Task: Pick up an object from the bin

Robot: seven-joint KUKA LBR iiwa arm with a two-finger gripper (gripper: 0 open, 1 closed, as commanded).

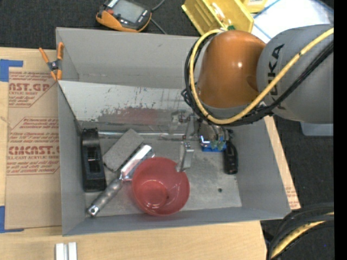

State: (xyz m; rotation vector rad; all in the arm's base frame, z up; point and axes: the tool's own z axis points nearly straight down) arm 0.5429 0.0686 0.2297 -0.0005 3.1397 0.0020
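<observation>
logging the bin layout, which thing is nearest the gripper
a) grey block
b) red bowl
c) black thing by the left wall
b, the gripper hangs right at the upper right rim of the red bowl.

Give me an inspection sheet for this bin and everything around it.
Surface: grey metal bin, floor scuffed.
Job's things: red round plastic bowl, nearest the gripper.
Clutter: grey foam block; silver metal scoop; black boxy tool at left; small black piece at right.
Gripper: gripper low by the bowl's upper right rim.
Cables: black and yellow cables round the orange wrist cover.
Surroundings: orange-black handheld device, yellow box behind the bin.
</observation>
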